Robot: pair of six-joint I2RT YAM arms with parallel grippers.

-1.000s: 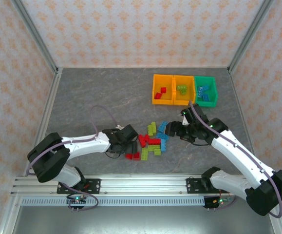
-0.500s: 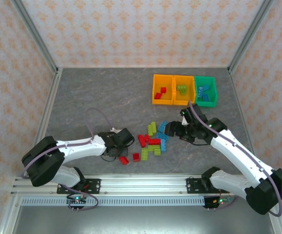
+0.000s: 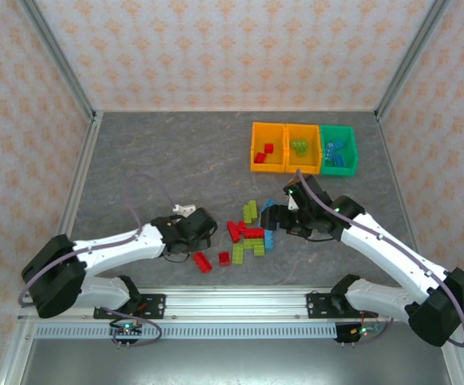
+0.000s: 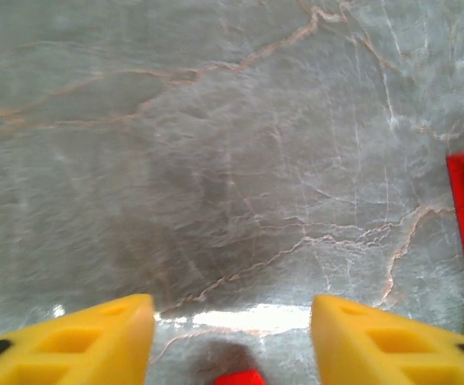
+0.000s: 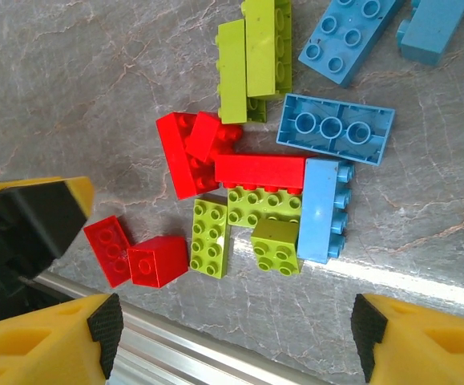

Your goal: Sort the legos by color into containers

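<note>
The loose legos (image 3: 252, 233) lie in a heap on the grey marbled surface (image 3: 151, 160), around the middle and toward the near edge, with red, lime and blue mixed together. Two red pieces sit a little apart at the heap's near left: a longer red brick (image 3: 203, 261) and a small red block (image 3: 224, 257) to its right.

The left pincer (image 3: 193, 239) hangs low, just to the far left of the longer red brick. In its wrist view the yellow fingers (image 4: 103, 333) stand apart with bare surface between them (a sliver of something red shows at the bottom edge, too cut off to identify).

The right pincer (image 3: 284, 218) is over the right side of the heap, spread wide and holding nothing.

At the far right three bins stand in a row, side by side. The left orange bin (image 3: 268, 126) holds red pieces, the middle orange bin (image 3: 302, 127) holds lime ones, and the green bin (image 3: 337, 128) holds blue ones.
</note>
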